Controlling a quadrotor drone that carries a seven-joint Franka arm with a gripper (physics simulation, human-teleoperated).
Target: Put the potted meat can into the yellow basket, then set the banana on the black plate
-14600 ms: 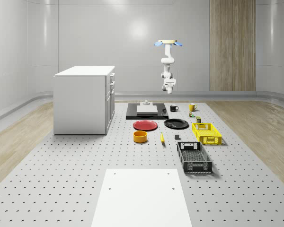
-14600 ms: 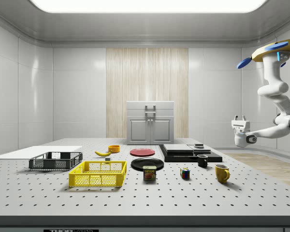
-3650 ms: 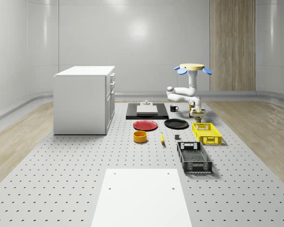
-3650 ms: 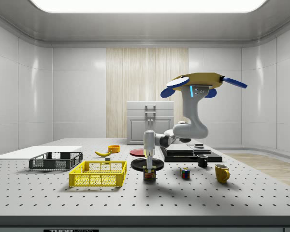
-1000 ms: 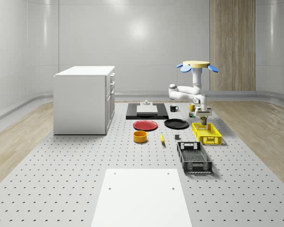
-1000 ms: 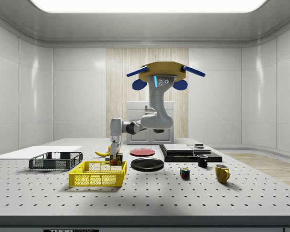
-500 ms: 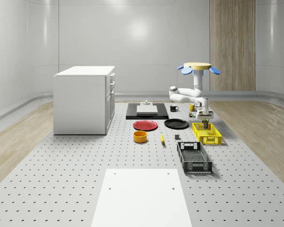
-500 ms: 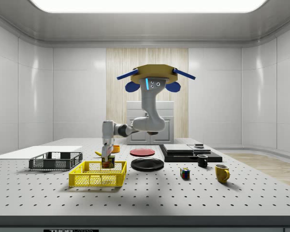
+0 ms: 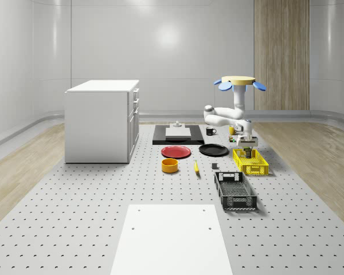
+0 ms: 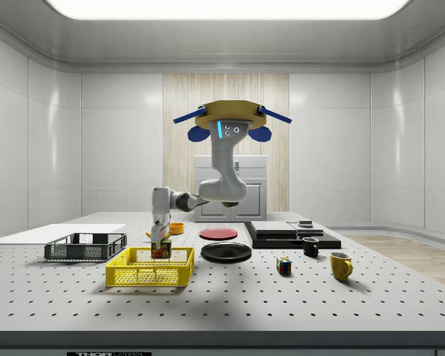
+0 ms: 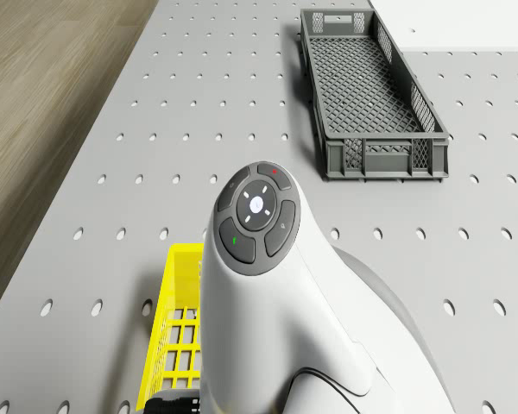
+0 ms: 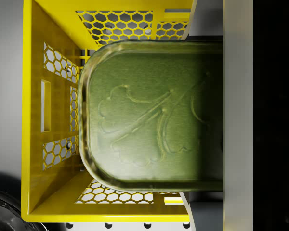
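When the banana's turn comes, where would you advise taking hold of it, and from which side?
Grip the banana at its middle, from straight above: it lies flat on the table, long and slim, so the pincer closes across its narrow width.

Potted meat can [image 10: 161,249]: small rectangular tin with rounded corners, greenish embossed end face [image 12: 154,115]; held upright above the yellow basket's interior, lower-left of centre in the side view.

Yellow basket [image 10: 150,268]: open-top rectangular crate with honeycomb-mesh walls, standing on the table; right of centre in the whole-scene view [image 9: 250,161].

Banana [image 9: 196,167]: yellow, lying flat on the table, centre of the whole-scene view, well apart from the plate.

Black plate [image 10: 226,252]: round, shallow, flat on the table just right of the basket in the side view.
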